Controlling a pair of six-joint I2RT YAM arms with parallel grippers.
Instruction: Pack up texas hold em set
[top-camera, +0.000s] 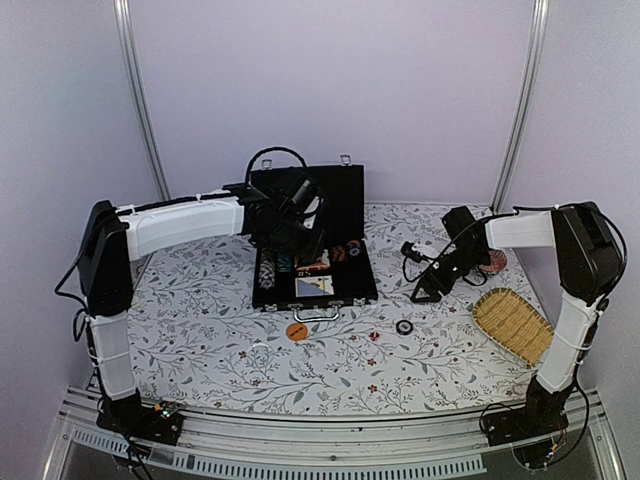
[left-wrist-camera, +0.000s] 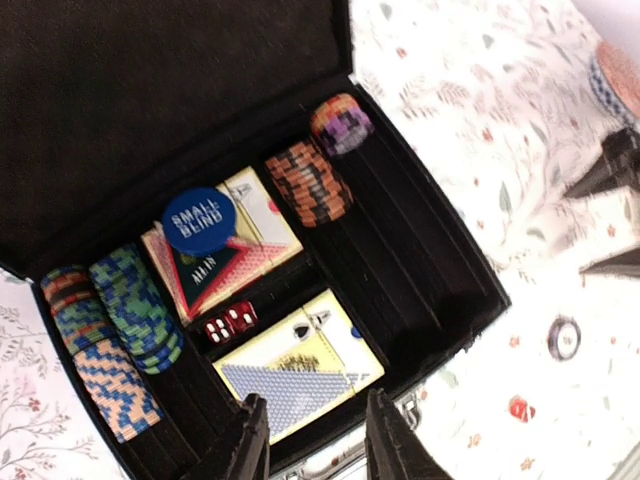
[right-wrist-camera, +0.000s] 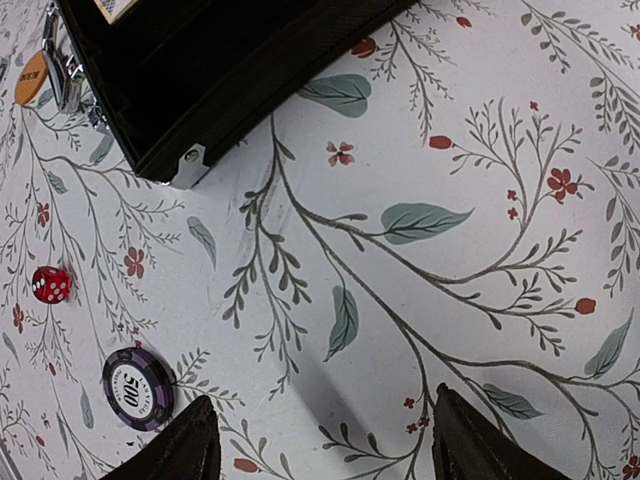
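Pale lilac walls (top-camera: 400, 90) and two slanted metal posts (top-camera: 140, 100) close in a tabletop (top-camera: 220, 340) covered with a white cloth printed with leaves and small red flowers. A metal rail (top-camera: 300, 440) runs along the near edge.

The black case (top-camera: 340, 200) stands open at the far middle, with its lid upright towards the back wall. Inside are rows of chips (left-wrist-camera: 120, 320), card decks (left-wrist-camera: 300, 365), two red dice (left-wrist-camera: 231, 321) and a blue disc (left-wrist-camera: 198, 220) marked SMALL BLIND.

The left pincer (left-wrist-camera: 310, 420) hovers above the case's front edge, fingers apart and holding nothing. The right pincer (right-wrist-camera: 320, 415) hangs low over bare cloth to the right of the case, spread wide and holding nothing.

On the open cloth in front of the case, an orange disc (top-camera: 297, 331) lies just beside the handle. Further right are a red die (right-wrist-camera: 51, 284) and a purple chip (right-wrist-camera: 138, 387), near each other but apart.

A woven basket (top-camera: 512, 325) sits at the right edge, and a red dish (top-camera: 493, 260) is behind the right arm.
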